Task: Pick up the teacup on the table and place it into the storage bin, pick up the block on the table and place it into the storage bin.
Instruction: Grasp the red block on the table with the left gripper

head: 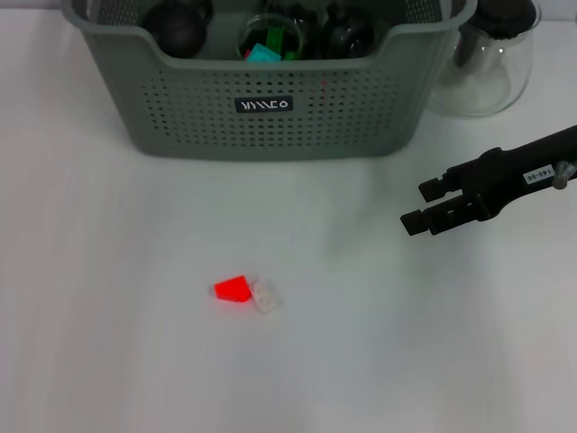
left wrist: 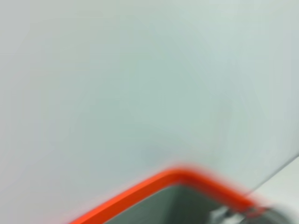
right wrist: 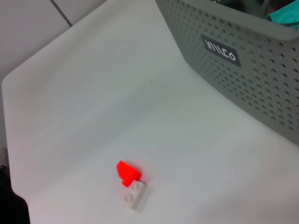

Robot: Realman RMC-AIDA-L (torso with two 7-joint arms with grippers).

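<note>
Above the white table (head: 108, 361), to the right of centre, the right gripper (head: 424, 205) hangs with its two black fingers parted and nothing between them, pointing toward the middle of the work surface. The left gripper's target appears to be the small block made of a red wedge joined to a white studded piece (head: 244, 292), which lies flat on the table well apart from the gripper and in front of the basket. To take it cleanly, the gripper should come over the block, turn so the jaws straddle its narrow sides, and descend low before closing, since the piece is short and could slide. Beyond it stands the large grey-green perforated plastic storage bin (head: 270, 117) with its black label; it already holds dark rounded objects, a glass vessel that may be the teacup, and teal and green bits. A clear glass carafe (head: 482, 68) stands just beside the bin's right end. The left gripper is not visible.
</note>
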